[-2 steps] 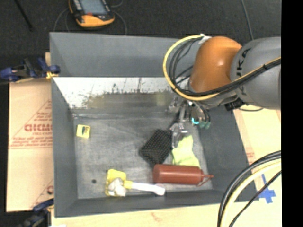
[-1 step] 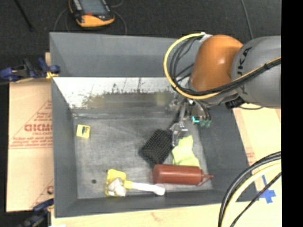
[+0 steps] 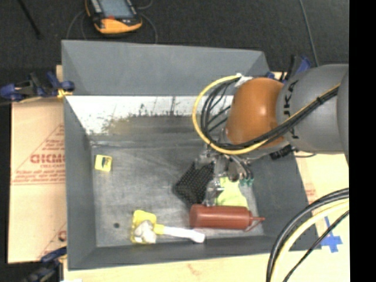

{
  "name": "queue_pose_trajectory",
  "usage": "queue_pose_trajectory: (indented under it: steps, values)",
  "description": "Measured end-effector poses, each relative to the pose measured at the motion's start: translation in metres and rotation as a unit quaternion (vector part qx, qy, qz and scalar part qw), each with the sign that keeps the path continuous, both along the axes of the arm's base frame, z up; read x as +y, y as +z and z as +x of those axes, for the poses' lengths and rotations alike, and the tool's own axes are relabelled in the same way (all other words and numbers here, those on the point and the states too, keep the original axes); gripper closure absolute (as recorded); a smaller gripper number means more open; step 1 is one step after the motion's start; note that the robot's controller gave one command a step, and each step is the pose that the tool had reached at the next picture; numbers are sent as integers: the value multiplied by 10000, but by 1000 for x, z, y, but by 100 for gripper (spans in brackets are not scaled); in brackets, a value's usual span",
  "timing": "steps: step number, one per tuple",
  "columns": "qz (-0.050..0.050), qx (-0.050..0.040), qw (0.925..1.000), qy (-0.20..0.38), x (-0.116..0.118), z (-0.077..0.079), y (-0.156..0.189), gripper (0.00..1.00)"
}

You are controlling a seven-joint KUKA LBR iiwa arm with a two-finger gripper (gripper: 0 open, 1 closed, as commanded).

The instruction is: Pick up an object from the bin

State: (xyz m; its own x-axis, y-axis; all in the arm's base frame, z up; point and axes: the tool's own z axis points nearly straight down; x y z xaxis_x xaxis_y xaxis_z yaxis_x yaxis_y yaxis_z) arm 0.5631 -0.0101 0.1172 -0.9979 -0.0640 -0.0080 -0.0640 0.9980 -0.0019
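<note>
My gripper (image 3: 218,178) hangs low in the right half of the bin, under the orange cover. Its fingers come down beside a black ribbed block (image 3: 192,183) on their left and over a yellow-green sheet (image 3: 231,197) just below them. In front of these lies a dark red bottle (image 3: 222,217) on its side, its nozzle pointing right. I see nothing between the fingers.
A yellow and white brush (image 3: 154,230) lies near the front wall, left of the bottle. A small yellow tag (image 3: 103,163) rests by the left wall. The arm and its cables cover the bin's right rear part.
</note>
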Motion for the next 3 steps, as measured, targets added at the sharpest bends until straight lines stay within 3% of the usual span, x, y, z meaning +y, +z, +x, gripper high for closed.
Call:
queue_pose_trajectory:
  steps: [1,2,3]
  values:
    - [20,-74,9984,552,-9,10,-32,0]
    - [-24,-203,9991,379,8,0,-35,100]
    - [-24,-203,9991,381,8,0,-35,100]
